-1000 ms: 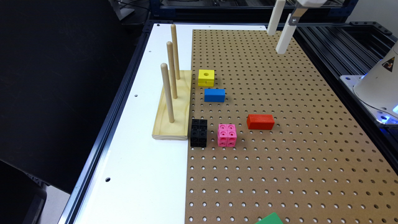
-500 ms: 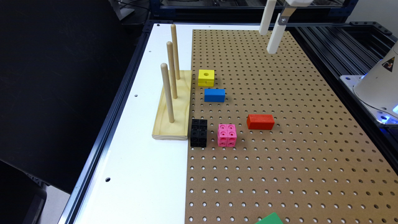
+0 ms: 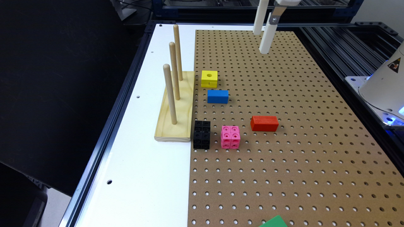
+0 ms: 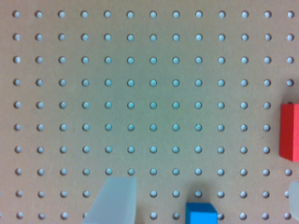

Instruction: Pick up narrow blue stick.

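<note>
The narrow blue stick [image 3: 217, 96] lies flat on the brown pegboard [image 3: 284, 164], just in front of a yellow cube with a hole [image 3: 209, 78]. My gripper [image 3: 261, 41] hangs high over the far end of the board, well beyond the stick and toward the exterior view's right of it. In the wrist view the gripper [image 4: 204, 189] is open: one pale fingertip [image 4: 113, 200] shows fully and the other only as a sliver at the frame's edge. A corner of the blue stick [image 4: 202, 213] appears between them, far below, and nothing is held.
A wooden base with three upright dowels [image 3: 175, 104] stands at the board's left edge. A black cube cluster [image 3: 201, 134], a pink cube cluster [image 3: 230, 136] and a red block [image 3: 264, 123] [image 4: 289, 132] lie nearer. A green piece [image 3: 273, 222] pokes in at the front edge.
The gripper has moved toward the exterior view's left. None of the blocks has moved.
</note>
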### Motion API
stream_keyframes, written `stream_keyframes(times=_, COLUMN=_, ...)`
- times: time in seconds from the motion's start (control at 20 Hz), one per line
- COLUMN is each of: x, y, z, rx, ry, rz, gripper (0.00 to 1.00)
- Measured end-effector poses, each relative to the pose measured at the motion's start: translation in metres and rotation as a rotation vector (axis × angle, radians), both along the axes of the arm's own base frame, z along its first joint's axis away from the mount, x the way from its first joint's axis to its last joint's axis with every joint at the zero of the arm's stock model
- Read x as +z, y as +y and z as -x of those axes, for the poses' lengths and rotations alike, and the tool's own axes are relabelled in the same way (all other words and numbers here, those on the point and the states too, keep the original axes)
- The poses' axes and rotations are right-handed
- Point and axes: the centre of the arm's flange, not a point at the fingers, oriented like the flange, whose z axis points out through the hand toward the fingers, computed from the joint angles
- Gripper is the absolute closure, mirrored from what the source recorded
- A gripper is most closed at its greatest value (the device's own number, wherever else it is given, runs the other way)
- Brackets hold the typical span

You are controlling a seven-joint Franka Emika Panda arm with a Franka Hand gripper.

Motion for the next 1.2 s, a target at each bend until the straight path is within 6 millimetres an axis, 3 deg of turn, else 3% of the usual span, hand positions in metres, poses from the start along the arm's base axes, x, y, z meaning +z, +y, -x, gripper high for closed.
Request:
stream_keyframes(times=0.9, x=-0.001, y=0.011, z=-0.022, rx=0.010, ry=0.001, rz=-0.002, gripper=0.00)
stream_keyframes(times=1.2, x=-0.024, y=0.011, z=-0.028, rx=0.010, ry=0.004, rz=-0.004, gripper=0.00)
